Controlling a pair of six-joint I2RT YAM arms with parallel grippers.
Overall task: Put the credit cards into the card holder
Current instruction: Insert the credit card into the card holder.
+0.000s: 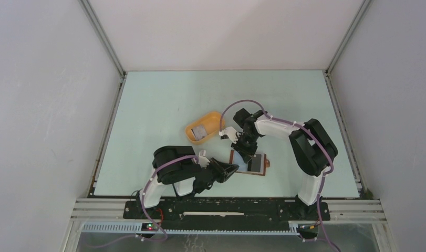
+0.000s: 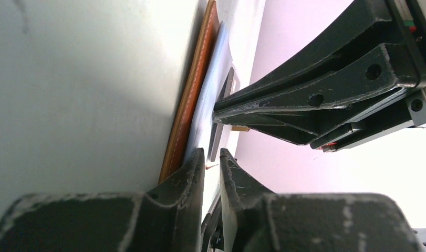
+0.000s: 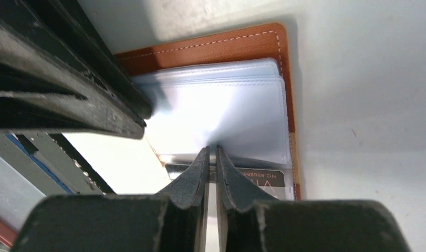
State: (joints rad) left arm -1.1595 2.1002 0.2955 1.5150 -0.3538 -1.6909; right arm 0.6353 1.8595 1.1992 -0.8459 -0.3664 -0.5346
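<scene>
card holder (image 1: pixel 251 164) open, near-centre of pale green table (image 1: pixel 163 105) | credit card (image 1: pixel 257 163) on its right half | second card (image 1: pixel 200 131) in orange tray (image 1: pixel 215 116), just far-left | right gripper (image 3: pixel 211 149) and left gripper (image 2: pixel 211 153) at its clear sleeves, jaws almost together, hold unclear | white walls (image 1: pixel 42 105) enclose table
</scene>
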